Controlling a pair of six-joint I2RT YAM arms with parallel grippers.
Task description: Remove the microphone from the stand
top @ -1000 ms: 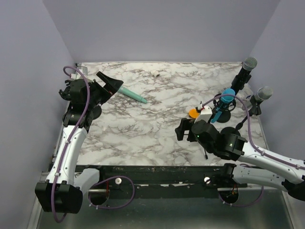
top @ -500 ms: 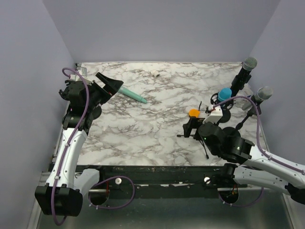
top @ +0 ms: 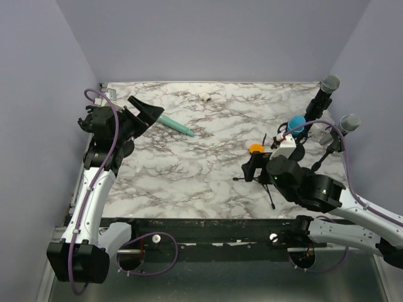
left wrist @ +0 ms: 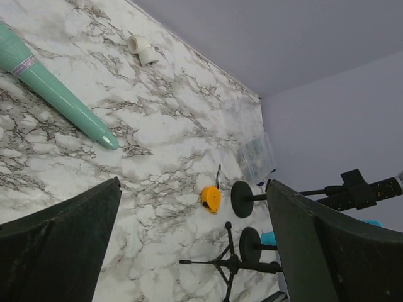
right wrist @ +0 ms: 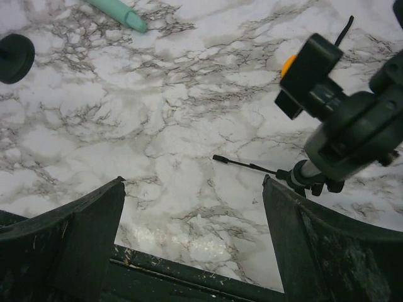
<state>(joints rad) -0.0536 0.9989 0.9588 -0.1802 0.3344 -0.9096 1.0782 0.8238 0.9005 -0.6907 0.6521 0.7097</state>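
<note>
Three microphones stand in stands at the right of the marble table [top: 189, 170]: a blue-headed one [top: 296, 122], a grey-headed one [top: 329, 85] at the back and a grey-headed one [top: 350, 122] by the right wall. My right gripper [top: 250, 170] is open and empty, just left of the blue microphone, whose body is hidden behind my wrist. In the right wrist view the open gripper [right wrist: 194, 189] hangs over bare marble, with a black tripod stand [right wrist: 315, 176] and its clip [right wrist: 308, 63] beside the right finger. My left gripper [top: 141, 110] [left wrist: 194, 185] is open and empty at the far left.
A teal cone-shaped object [top: 176, 124] lies near the left gripper. An orange tape measure [top: 255, 148] lies by the right gripper. A small white fitting [top: 206, 97] lies at the back. Round stand bases [left wrist: 242, 198] and a tripod [left wrist: 230, 264] crowd the right side.
My right arm has risen and swung right toward the blue microphone, now covering its body. The right gripper has shifted slightly right. The left arm has barely moved.
</note>
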